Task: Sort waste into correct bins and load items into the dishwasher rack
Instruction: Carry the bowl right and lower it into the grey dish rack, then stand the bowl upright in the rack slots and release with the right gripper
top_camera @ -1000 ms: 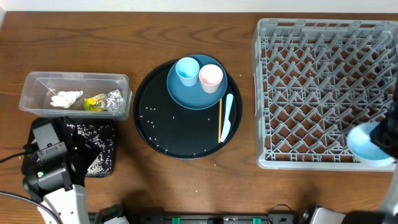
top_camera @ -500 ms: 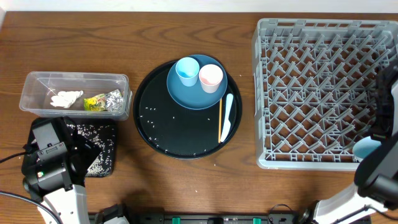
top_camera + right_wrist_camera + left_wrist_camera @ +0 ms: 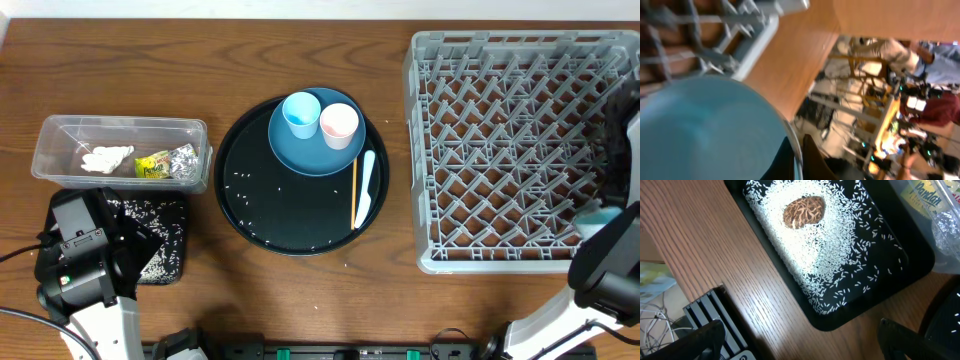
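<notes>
At the far right of the counter (image 3: 300, 40), over the front right corner of the dishwasher rack (image 3: 420, 150): right hand (image 3: 797, 150) pressed together on the rim of the pale-blue bowl (image 3: 598, 218), one dark finger on each side of the edge. From overhead, only part of that bowl on show, just inside the rack's right side, the rest hidden under the right arm (image 3: 610, 275). Set down among the pegs or hanging above them: cannot tell.

At mid-counter, large round black tray (image 3: 232, 215), with loose rice grains (image 3: 240, 180) scattered over its left half and front. On its back right part, dark-blue plate (image 3: 310, 155), bearing light-blue cup (image 3: 300, 113) and pink cup (image 3: 339, 124) side by side, very close together. Just in front of the plate, along the tray's right side, white knife (image 3: 365, 190) and thin wooden chopstick (image 3: 354, 195) lying lengthwise next to each other, chopstick on the left.

Further left, clear tub (image 3: 120, 125) holding crumpled white tissue (image 3: 106, 158), yellow wrapper (image 3: 152, 166) and crumpled foil (image 3: 183, 158) in a row, left to right. Just in front of the tub, shallow black tray (image 3: 920, 265), partly under the left arm (image 3: 80, 265). Inside it, a broad patch of white rice (image 3: 825, 255), with a brown lumpy food piece (image 3: 803, 211) resting on the rice toward one end. Beside that tray's corner, left hand (image 3: 800, 327) spread wide, nothing between the fingers.
</notes>
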Controlling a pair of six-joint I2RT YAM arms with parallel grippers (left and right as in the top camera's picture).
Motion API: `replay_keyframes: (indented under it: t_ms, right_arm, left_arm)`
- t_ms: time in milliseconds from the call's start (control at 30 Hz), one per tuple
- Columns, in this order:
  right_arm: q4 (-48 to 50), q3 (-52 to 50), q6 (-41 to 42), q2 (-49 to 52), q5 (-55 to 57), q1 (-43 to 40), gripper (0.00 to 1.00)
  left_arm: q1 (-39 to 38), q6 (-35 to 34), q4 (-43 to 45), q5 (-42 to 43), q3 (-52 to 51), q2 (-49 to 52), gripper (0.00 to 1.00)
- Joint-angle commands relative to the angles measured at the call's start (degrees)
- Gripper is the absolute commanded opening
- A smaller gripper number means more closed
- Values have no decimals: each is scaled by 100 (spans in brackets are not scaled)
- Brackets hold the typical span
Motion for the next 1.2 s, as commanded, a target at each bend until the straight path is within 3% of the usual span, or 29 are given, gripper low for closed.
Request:
replay_keyframes:
  t_ms: [0, 500, 1167]
  right_arm:
    - [111, 125, 118, 83, 269, 245, 1]
    - [334, 120, 111, 85, 313, 597, 1]
    - [898, 114, -807, 107, 262, 1305, 1]
  left_arm:
    - [24, -4, -13, -66, 72, -4, 98]
    - [24, -4, -13, -66, 72, -4, 98]
    - [24, -4, -13, -66, 72, -4, 98]
